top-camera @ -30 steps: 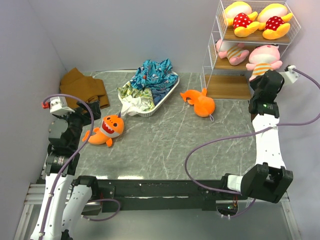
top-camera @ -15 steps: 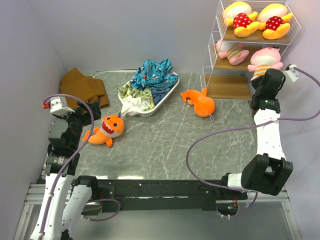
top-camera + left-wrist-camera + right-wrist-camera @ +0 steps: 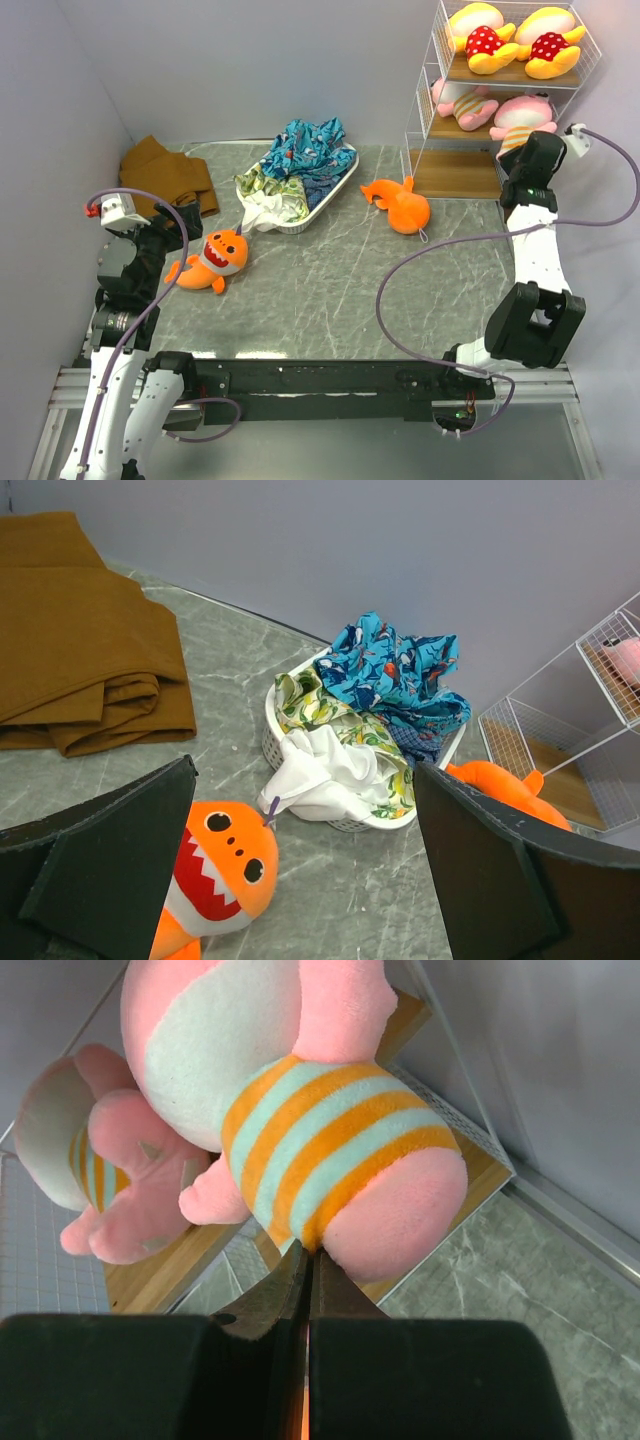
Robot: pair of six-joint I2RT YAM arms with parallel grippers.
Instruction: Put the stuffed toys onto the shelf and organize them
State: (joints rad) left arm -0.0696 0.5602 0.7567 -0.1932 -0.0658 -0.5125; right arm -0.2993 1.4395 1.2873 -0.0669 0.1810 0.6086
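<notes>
**Right hand (image 3: 306, 1260) closed against pink striped toy (image 3: 330, 1150)**

Its fingers are pressed together, tips touching the toy's underside at the front edge of the shelf's (image 3: 150, 1280) middle board, beside the other pink toy (image 3: 110, 1180). Yellow toys (image 3: 485, 40) fill the top board. Two orange sharks (image 3: 215, 255) lie on the table (image 3: 330, 290), the left hand (image 3: 302, 770) spread wide over one.

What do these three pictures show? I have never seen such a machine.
These are two robot arms bolted to a grey table, each ending in a two-finger gripper. One picture looks down from above; the other two come from cameras on the wrists. On the table lie two orange sharks, a brown cloth and a white tray heaped with patterned cloth. The shelf holds two yellow toys on top and two pink toys in the middle. The left gripper stands open and empty near one shark. The right gripper is shut, its tips against a pink toy's bottom.
</notes>
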